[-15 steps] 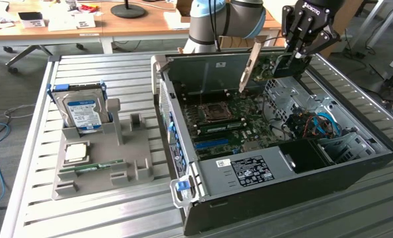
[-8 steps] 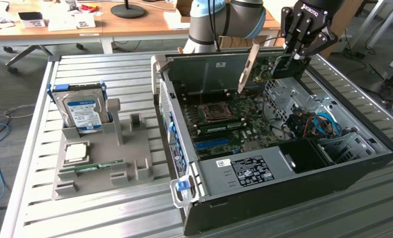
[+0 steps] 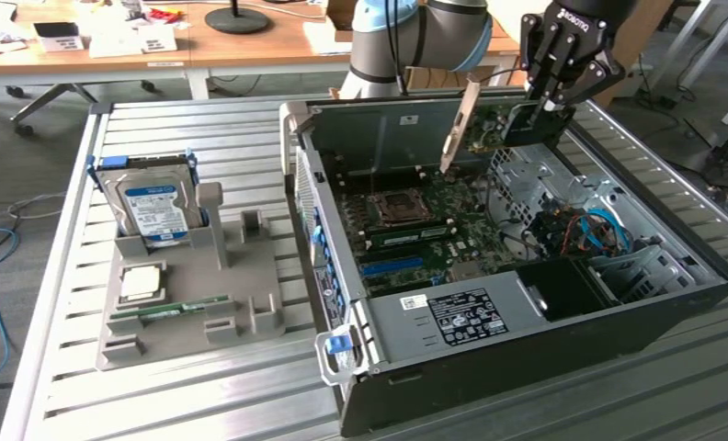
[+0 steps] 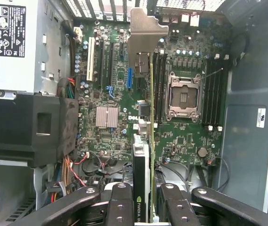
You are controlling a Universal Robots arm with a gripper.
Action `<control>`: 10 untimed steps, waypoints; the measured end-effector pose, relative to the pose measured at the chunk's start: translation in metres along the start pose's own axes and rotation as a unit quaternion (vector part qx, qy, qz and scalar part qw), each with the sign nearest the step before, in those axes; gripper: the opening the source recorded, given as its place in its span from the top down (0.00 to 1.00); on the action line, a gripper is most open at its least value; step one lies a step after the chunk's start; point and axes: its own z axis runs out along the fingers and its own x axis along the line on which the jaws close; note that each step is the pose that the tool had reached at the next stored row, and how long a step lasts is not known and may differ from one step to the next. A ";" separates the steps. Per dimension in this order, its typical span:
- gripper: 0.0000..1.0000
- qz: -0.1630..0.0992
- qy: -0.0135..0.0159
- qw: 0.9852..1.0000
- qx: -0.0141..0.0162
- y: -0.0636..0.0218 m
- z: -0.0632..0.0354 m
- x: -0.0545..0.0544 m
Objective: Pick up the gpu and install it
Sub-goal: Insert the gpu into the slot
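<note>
The gripper point(image 3: 540, 112) is clenching the gpu point(image 3: 489, 129) between its black fingers point(image 4: 120, 202), gripping the card at the end away from its bracket. Both are hanging in the upper right of the exterior view, above the far rim of the open computer case point(image 3: 487, 367), with the card clear of the board below. The gpu is hanging on edge, slightly tilted, its silver-grey end bracket point(image 3: 460, 129) pointing toward the exterior view's left. In the wrist view the card is showing edge-on as a thin line over the green motherboard point(image 4: 119, 84), running just beside the CPU socket point(image 4: 184, 96) and the dark memory slots point(image 4: 158, 84) between them. The power supply point(image 3: 456, 317) with its label is sitting at the case's near end. Well apart, at the exterior view's left on the slatted metal table point(image 3: 45, 367), a grey holder point(image 3: 235, 294) is carrying an upright hard drive point(image 3: 153, 207), a processor chip point(image 3: 140, 283) and a green memory stick point(image 3: 168, 312) lying flat.
</note>
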 end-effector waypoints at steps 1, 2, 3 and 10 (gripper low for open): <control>0.73 0.000 0.000 1.000 0.000 0.0000 0.0000 0.000; 0.73 0.000 0.000 1.000 0.000 0.0000 0.0000 0.000; 0.73 0.000 0.000 1.000 0.000 0.0000 0.0001 0.000; 0.73 0.000 0.000 1.000 0.000 0.0001 0.0023 0.000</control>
